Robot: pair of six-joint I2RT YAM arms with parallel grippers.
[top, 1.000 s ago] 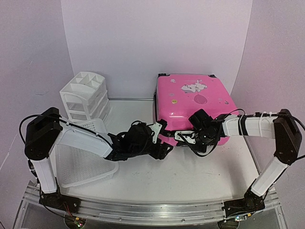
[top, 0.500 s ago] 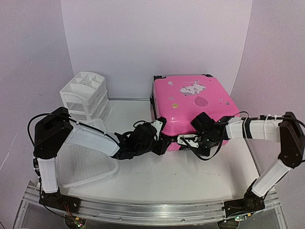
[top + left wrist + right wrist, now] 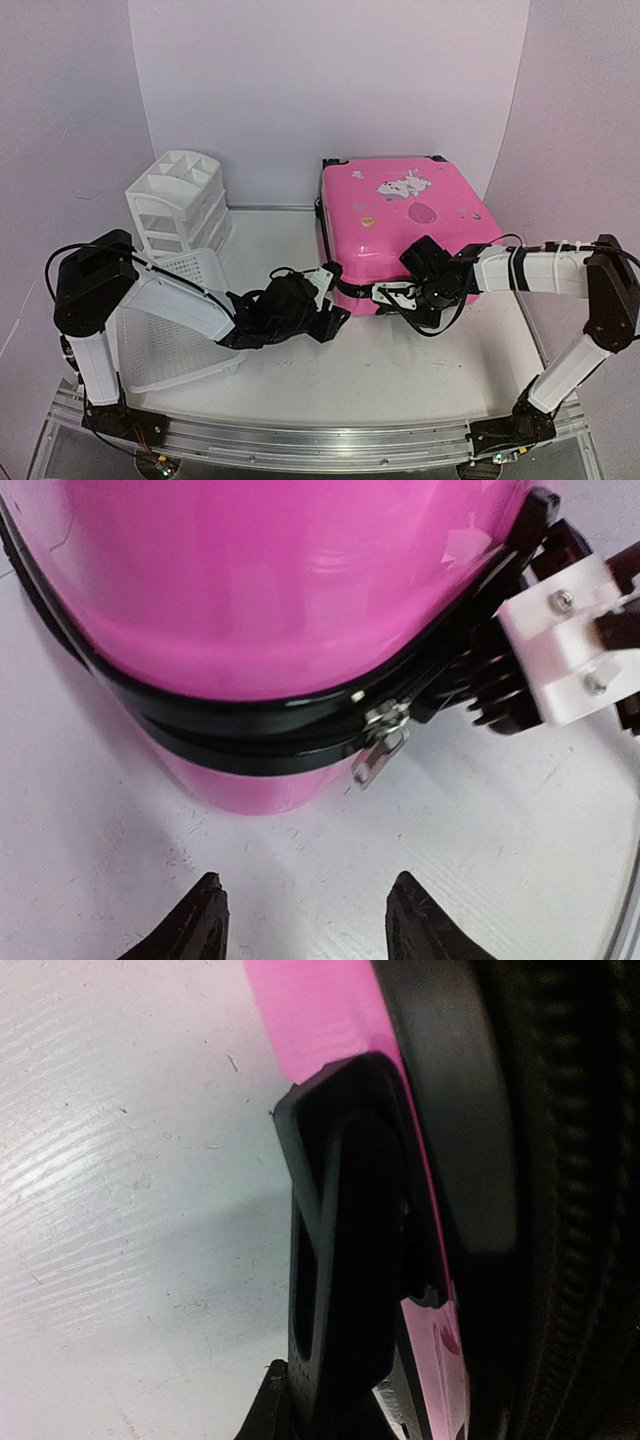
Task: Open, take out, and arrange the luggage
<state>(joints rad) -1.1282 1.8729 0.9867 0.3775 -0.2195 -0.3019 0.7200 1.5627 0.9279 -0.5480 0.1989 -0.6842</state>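
My left fingers [image 3: 212,922] hang released, the zipper pull [image 3: 380,750] of the luggage [image 3: 300,580] just ahead of them; my right fingers [image 3: 490,695] hold its black handle.

Pressed against the luggage [image 3: 400,205], the right hand [image 3: 383,293] is a dark blur, its grip closed on the black handle.
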